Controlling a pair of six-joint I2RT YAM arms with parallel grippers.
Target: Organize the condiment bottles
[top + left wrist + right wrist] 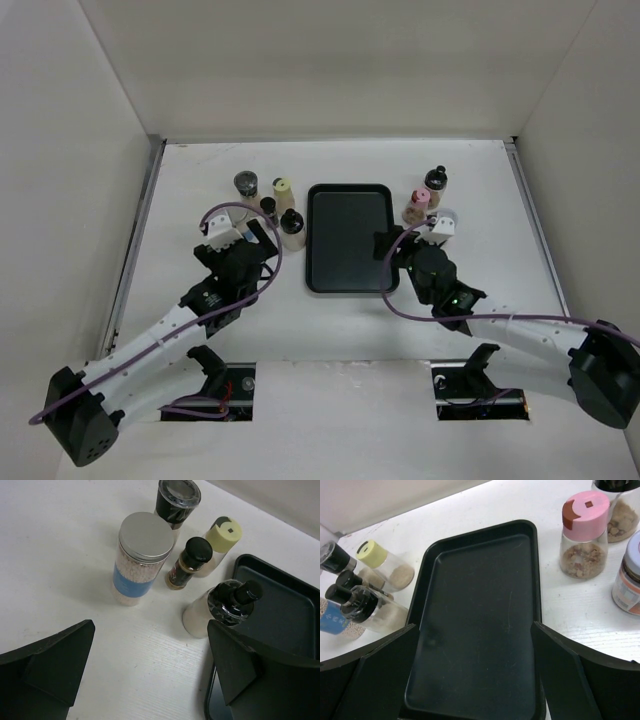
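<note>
Both claws gape wide, holding nothing. The left claw hangs over the bench just short of a cluster left of the black tray: silver-lidded jar, dark-capped grinder, yellow-capped bottle, small black-capped bottle and a beige spouted bottle beside the tray's rim. The right claw hovers above the tray; right of it stand a pink-capped jar, a black-capped jar and what looks like a blue-lidded jar, cropped at the edge.

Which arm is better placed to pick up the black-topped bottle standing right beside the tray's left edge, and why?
Left. The left pincer, open, sits just short of that bottle, on its side of the tray. The right pincer, also open, has the whole tray between it and the bottle.
</note>
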